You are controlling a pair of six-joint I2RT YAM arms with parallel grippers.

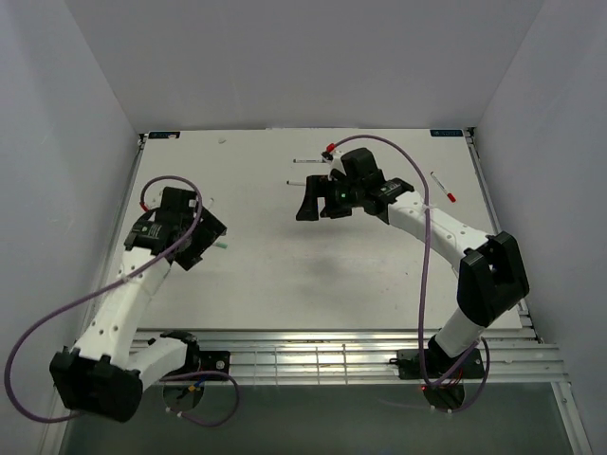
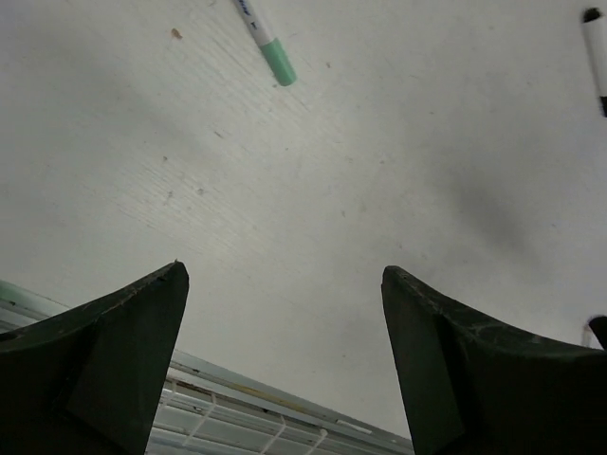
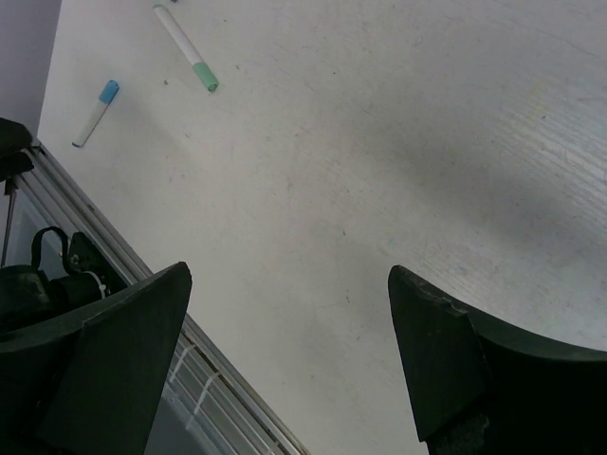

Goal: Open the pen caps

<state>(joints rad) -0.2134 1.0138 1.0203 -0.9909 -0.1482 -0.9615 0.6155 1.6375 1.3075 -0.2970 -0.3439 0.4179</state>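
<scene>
Currently | green cap (image 2: 279, 61), blue cap (image 3: 109, 91): short, fitted | left pincer (image 2: 284, 268), right pincer (image 3: 289, 269): spread, empty

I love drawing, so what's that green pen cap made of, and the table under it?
The green cap looks like smooth plastic: even pastel colour, a soft sheen and a rounded, moulded shape. The table seems to be a white matte board, painted or laminated, with fine streaks and small specks. What lies under the coating can't be told.
</scene>
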